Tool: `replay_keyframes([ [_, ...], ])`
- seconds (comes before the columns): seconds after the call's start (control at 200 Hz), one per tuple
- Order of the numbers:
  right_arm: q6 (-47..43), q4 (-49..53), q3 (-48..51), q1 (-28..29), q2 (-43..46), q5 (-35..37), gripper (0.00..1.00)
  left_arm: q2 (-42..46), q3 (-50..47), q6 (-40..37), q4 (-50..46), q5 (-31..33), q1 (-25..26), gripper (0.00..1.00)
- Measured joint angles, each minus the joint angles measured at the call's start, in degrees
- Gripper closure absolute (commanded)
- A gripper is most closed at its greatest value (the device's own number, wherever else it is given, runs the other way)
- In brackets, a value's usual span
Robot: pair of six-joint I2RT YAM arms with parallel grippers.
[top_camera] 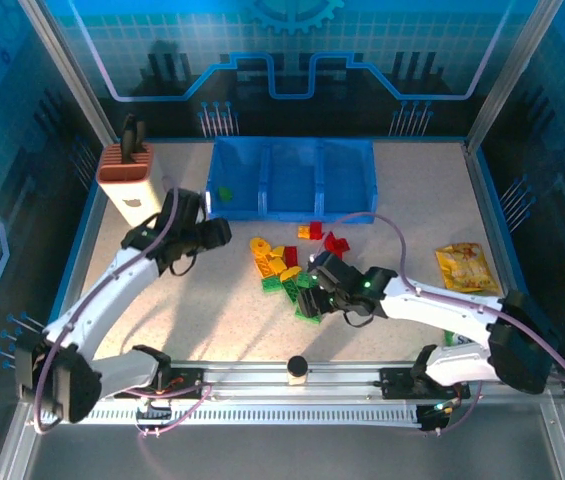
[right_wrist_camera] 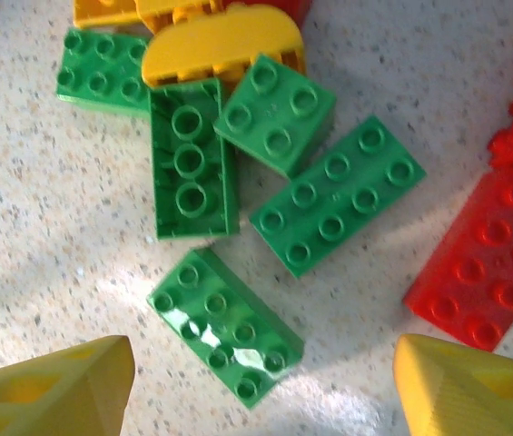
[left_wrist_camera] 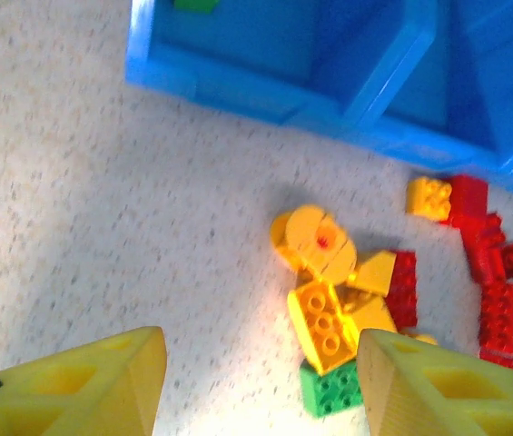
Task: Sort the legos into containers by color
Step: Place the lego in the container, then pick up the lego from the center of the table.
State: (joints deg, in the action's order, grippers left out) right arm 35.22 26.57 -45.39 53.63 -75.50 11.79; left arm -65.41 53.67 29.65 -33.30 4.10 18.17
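Both pairs of jaws are spread, pinching nothing. Top view: left gripper [top_camera: 212, 232] just beside the blue tray [top_camera: 292, 212], at its front left corner. Right gripper [top_camera: 317, 277] over the legos [top_camera: 287, 265] heaped near the tray's front. One green brick [top_camera: 224, 192] lies in the tray's left bin. Left wrist: yellow, red and green studded legos [left_wrist_camera: 329, 318] near the tray [left_wrist_camera: 238, 86] wall. Right wrist: five green legos, one a glossy brick [right_wrist_camera: 224, 331], plus a red brick [right_wrist_camera: 483, 263].
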Motion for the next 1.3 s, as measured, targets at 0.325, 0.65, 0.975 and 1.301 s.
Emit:
replay_keyframes([
  [0.325,-1.86,0.76,-12.22,-3.58,-14.03,-0.26,0.36,18.29,-4.83,0.44,-6.1,0.13,0.92,0.41],
  [0.65,-1.6,3.96,-16.41,-5.14,-20.61,-0.09,0.42,25.38,-6.99,0.42,-11.89,0.13,1.14,0.41],
  [0.975,-0.72,5.44,-17.86,-5.31,-22.95,-0.22,0.51,25.99,-6.91,-0.5,-14.05,0.13,1.14,0.41],
  [1.301,-0.28,8.2,-20.61,-5.29,-24.7,0.24,0.67,30.23,-6.91,-1.55,-14.51,0.11,1.14,0.41],
])
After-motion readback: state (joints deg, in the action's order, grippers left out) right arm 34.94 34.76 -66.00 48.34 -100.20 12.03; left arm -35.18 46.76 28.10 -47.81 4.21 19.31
